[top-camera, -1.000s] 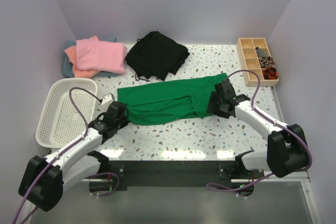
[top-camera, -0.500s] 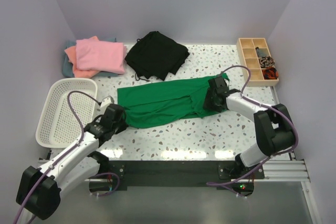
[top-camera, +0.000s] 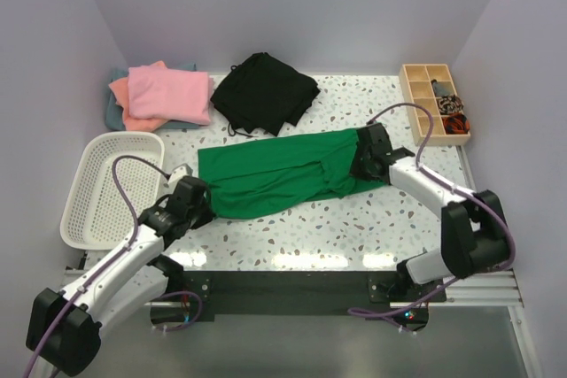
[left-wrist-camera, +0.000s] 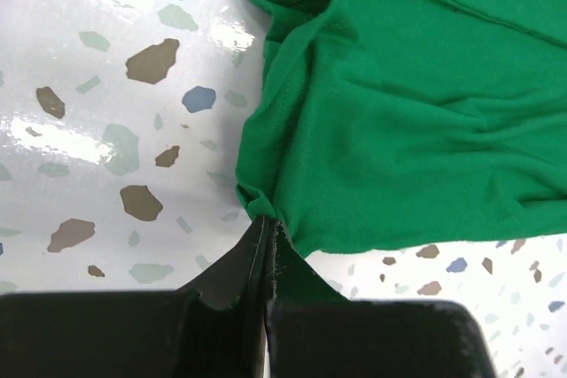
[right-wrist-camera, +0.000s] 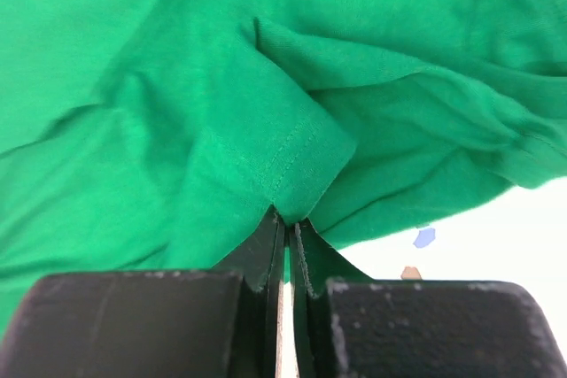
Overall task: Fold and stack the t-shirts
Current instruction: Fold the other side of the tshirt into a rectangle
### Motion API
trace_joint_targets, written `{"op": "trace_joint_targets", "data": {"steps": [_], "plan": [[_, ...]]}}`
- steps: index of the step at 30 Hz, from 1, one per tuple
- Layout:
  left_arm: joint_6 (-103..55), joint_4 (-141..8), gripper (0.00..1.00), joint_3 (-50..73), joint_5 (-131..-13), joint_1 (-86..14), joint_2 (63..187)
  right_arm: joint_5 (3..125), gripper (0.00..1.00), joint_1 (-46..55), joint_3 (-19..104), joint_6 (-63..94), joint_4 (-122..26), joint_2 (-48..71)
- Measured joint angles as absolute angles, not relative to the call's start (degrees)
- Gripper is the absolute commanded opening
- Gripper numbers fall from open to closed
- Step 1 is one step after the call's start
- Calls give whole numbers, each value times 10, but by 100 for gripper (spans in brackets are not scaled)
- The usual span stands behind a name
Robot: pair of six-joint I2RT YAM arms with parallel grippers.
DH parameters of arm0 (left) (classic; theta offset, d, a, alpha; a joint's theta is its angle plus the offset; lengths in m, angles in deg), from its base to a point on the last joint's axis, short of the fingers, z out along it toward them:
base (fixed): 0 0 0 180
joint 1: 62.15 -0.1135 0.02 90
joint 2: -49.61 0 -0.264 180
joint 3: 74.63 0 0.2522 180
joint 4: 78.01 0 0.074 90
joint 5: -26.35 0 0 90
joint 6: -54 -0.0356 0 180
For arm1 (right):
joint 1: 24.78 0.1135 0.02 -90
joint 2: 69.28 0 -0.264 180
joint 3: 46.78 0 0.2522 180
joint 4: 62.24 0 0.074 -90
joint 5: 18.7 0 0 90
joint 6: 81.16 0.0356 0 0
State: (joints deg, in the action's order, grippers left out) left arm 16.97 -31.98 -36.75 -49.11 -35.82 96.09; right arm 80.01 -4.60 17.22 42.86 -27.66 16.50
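Observation:
A bright green t-shirt point(top-camera: 283, 170) lies spread and partly folded across the middle of the table. My left gripper point(top-camera: 205, 203) is shut on its near left corner point(left-wrist-camera: 266, 210), the cloth bunched at the fingertips. My right gripper point(top-camera: 366, 162) is shut on a hemmed edge of the green t-shirt point(right-wrist-camera: 292, 161) at its right end. A pink t-shirt point(top-camera: 170, 93) lies on top of a salmon-orange one point(top-camera: 124, 104) and a grey-teal one point(top-camera: 112, 112) at the back left.
A black garment point(top-camera: 264, 90) lies crumpled at the back centre. A white mesh basket point(top-camera: 106, 185) stands at the left edge. A wooden compartment box point(top-camera: 432, 102) with small items sits at the back right.
My right gripper has moved back onto the shirt's right end and shut on its hem. The left gripper has stayed shut on its corner, shifting slightly.

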Motion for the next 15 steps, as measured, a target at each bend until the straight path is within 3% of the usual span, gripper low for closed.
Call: {"op": "trace_joint_targets", "data": {"steps": [15], "plan": [[181, -217, 0, -305, -577, -358, 906, 790, 0, -44, 89, 464, -135, -98]]}}
